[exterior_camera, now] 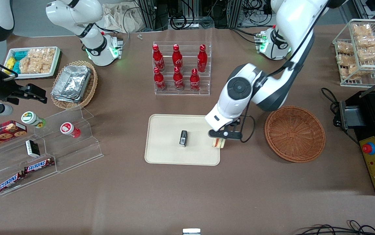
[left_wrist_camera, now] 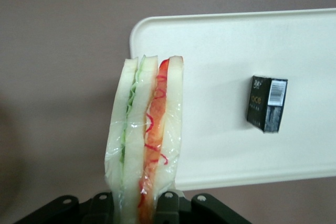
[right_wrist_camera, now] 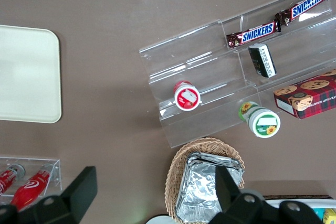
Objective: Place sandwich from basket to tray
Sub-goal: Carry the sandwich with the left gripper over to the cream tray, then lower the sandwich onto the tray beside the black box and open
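Sandwich [left_wrist_camera: 144, 140] was pinched upright in the gripper [exterior_camera: 219, 141], held above the tray [exterior_camera: 164, 153] at its edge nearest the basket [exterior_camera: 294, 133], with a small black box [exterior_camera: 183, 138] lying mid-tray.

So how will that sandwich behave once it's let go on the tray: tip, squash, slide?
The sandwich, shut in the gripper at the tray's edge nearest the basket, stands on edge, so it will probably topple flat. Its bread looks soft, likely squashing under pressure. The glossy film wrap may slide on the smooth tray.
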Tool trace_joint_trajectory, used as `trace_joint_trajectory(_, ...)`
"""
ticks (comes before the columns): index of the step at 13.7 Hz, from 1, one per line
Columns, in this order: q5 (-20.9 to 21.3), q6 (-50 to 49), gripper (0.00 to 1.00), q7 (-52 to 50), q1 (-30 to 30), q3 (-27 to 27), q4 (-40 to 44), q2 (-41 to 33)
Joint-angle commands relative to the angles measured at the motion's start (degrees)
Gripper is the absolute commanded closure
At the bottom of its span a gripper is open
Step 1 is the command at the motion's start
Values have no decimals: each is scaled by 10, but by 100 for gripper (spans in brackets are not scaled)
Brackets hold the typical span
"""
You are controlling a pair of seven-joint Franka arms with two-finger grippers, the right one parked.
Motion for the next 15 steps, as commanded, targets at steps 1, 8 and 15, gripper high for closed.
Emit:
trace_joint_trajectory(1, 42, 6, 100, -26, -14, 2, 68, 80)
trace_joint_trajectory(8, 88, 71, 76, -70, -25, 4, 85, 146)
trace_joint_trajectory(15, 91, 44, 0, -130, -15, 9, 82, 71)
